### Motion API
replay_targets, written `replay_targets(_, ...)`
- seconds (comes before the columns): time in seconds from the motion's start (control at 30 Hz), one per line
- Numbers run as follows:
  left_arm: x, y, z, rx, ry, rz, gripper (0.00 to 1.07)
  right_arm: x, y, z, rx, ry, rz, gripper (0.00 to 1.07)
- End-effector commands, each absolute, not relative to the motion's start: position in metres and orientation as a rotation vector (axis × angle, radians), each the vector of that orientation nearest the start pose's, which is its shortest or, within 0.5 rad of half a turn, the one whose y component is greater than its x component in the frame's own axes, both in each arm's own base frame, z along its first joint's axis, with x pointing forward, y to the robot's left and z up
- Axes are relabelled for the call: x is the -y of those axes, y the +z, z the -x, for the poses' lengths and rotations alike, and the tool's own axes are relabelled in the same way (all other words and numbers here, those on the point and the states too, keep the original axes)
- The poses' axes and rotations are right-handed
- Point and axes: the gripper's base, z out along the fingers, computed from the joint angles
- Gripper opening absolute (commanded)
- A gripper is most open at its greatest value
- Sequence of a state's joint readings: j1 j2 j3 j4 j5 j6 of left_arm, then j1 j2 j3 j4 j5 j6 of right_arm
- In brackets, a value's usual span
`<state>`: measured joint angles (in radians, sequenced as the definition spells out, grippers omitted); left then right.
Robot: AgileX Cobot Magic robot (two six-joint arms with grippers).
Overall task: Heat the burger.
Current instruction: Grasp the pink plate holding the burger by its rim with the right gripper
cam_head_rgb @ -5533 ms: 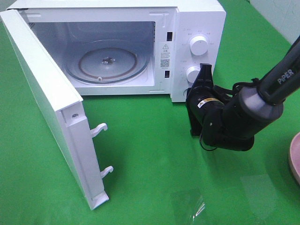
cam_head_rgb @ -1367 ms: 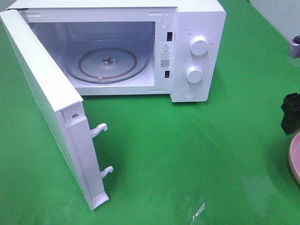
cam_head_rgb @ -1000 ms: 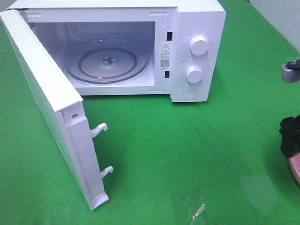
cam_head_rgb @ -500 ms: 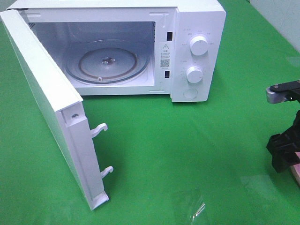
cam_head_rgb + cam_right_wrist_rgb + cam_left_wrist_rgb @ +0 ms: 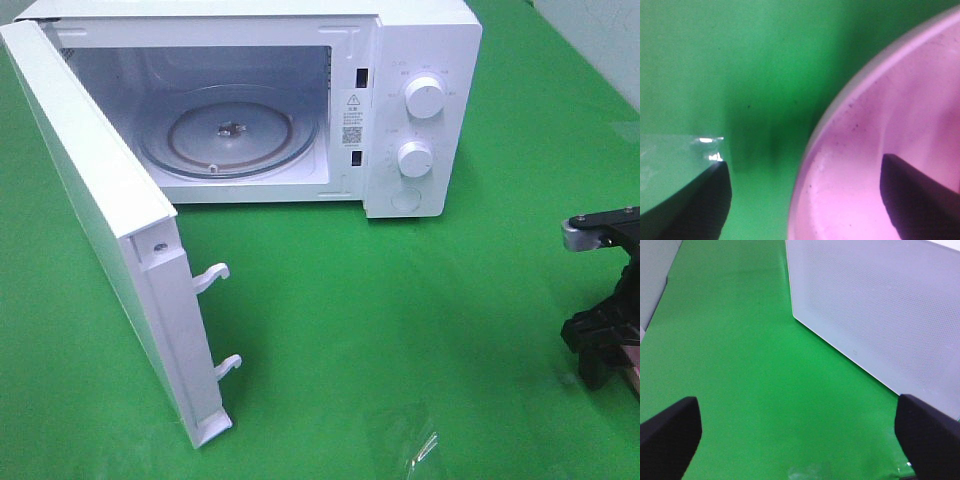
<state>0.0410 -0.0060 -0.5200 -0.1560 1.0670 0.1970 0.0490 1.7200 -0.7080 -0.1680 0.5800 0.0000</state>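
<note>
Right claw (image 5: 598, 345) sits at the far right edge of your exterior high view, low over the green surface (image 5: 400, 330), with a sliver of pink plate (image 5: 632, 375) just beside it. You can't read the jaws from here. The white microwave (image 5: 420, 50) stands at the back with its door (image 5: 100, 220) swung wide to the left. The glass turntable (image 5: 230, 130) is bare, and two knobs (image 5: 424, 98) are stacked on the right panel. Left claw isn't in this view.

Left wrist: left claw (image 5: 800, 440) is wide open with nothing between the jaws. Both dark fingertips (image 5: 670, 435) hang above the surface (image 5: 740, 365). The dotted outer face of the door (image 5: 880, 305) is ahead, apart from the claw.

Right wrist: right claw (image 5: 805, 165) is open and straddles the plate (image 5: 890, 100) at its rim. One finger (image 5: 695, 200) is outside over the surface (image 5: 740, 60), the other is over the plate's inside. You can't tell whether either touches.

Burger: none of your three views shows it, so its position can't be told.
</note>
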Motion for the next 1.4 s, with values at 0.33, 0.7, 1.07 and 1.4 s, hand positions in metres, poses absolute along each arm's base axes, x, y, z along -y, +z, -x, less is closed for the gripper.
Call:
replay_targets(0.33, 0.013, 0.282, 0.009, -2.012, -0.042, -0.170, 0.98, -0.004, 0.100, -0.257, -3.092, -0.142, 0.302, 0.76)
replay_targets(0.7, 0.013, 0.282, 0.009, -2.012, -0.042, -0.170, 0.98, -0.003, 0.099, -0.256, -3.112, -0.153, 0.306, 0.30)
replay_targets(1.07, 0.013, 0.282, 0.009, -2.012, -0.042, -0.170, 0.98, -0.002, 0.101, -0.256, -3.110, -0.172, 0.326, 0.00)
replay_targets(1.4, 0.013, 0.282, 0.009, -2.012, -0.042, -0.170, 0.98, -0.013, 0.107, -0.257, -3.149, -0.249, 0.417, 0.00)
